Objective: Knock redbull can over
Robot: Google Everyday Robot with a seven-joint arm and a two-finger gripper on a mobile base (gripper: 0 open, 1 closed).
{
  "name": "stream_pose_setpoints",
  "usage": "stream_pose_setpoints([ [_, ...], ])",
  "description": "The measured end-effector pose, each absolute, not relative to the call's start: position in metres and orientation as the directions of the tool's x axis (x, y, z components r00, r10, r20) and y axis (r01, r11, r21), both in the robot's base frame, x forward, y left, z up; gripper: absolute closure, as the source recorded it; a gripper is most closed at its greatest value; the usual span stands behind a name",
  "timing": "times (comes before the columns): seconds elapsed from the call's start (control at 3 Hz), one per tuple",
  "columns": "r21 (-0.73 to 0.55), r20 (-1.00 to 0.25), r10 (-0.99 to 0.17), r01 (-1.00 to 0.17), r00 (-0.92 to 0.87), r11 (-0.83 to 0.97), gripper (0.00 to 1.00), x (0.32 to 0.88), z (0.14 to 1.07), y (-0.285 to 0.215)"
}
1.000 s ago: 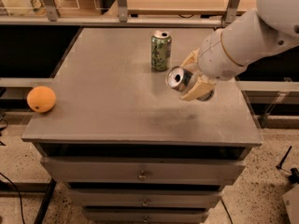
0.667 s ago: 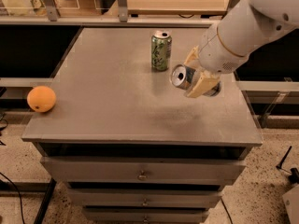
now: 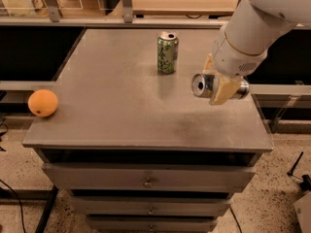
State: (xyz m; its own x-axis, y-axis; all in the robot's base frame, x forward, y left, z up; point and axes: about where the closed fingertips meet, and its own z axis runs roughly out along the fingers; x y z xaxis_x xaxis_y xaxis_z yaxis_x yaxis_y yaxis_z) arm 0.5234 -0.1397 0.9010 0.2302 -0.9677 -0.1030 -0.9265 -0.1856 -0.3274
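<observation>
The tool (image 3: 216,80) pinches one redbull can (image 3: 200,85) held level above the table's (image 3: 121,115) right side, long axis left-right, top pointing left. One green can (image 3: 167,52) and one orange (image 3: 43,103) sit apart.

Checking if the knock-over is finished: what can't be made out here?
Camera view:
- The redbull can's label: hidden by the hand.
- The arm's upper part: cut off by the top edge.
</observation>
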Motion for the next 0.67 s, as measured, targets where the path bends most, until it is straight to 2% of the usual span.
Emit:
stream_pose_setpoints([
  [0.33, -0.304, -0.018, -0.976, -0.931, 0.218, -0.203, 1.00, 0.518, 0.885, -0.155],
  [0.67, -0.272, 0.016, -0.978, -0.940, 0.210, -0.207, 0.82, 0.512, 0.863, -0.163],
])
